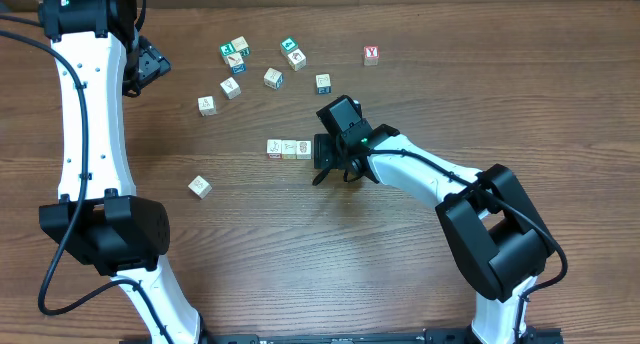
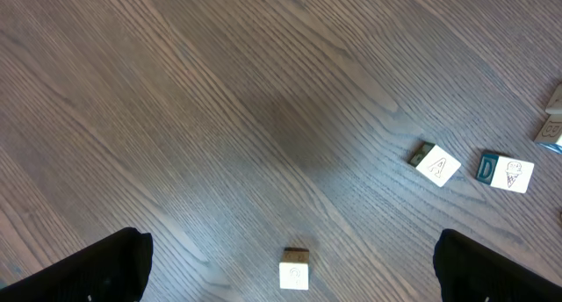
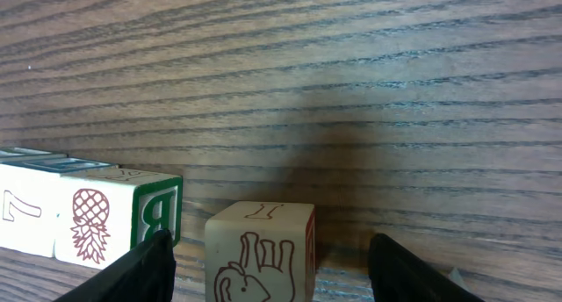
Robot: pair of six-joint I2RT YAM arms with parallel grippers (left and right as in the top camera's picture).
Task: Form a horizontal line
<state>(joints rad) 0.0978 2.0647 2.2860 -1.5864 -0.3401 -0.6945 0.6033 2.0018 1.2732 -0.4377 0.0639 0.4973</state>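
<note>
Black-fingered and spread wide, the left hand (image 1: pixel 150 66) hangs at the far left of the brown wood-grain surface (image 1: pixel 420 44), gripping nothing. In its wrist view one small pale cube (image 2: pixel 294 269) lies on the surface below, between its fingers. Well to its right, near the middle of the surface, sits the horizontal line (image 1: pixel 289 149): square-edged pale wooden cubes with printed faces, three of them seen from overhead touching side to side. The right hand (image 1: pixel 326 156) stands at the line's right end. In the right wrist view its jaws are parted around an end cube (image 3: pixel 260 249) printed with a brown elephant and a "T" on top. Both fingers (image 3: pixel 140 267) stand clear of that cube's sides, holding nothing. Just left of it, across a slim gap, a pineapple cube (image 3: pixel 92 219) with a green "B" side touches a cube marked "7" (image 3: pixel 22 216). Toward the back, just right of the middle, a red "Y" cube (image 1: pixel 371 55) lies by itself.
</note>
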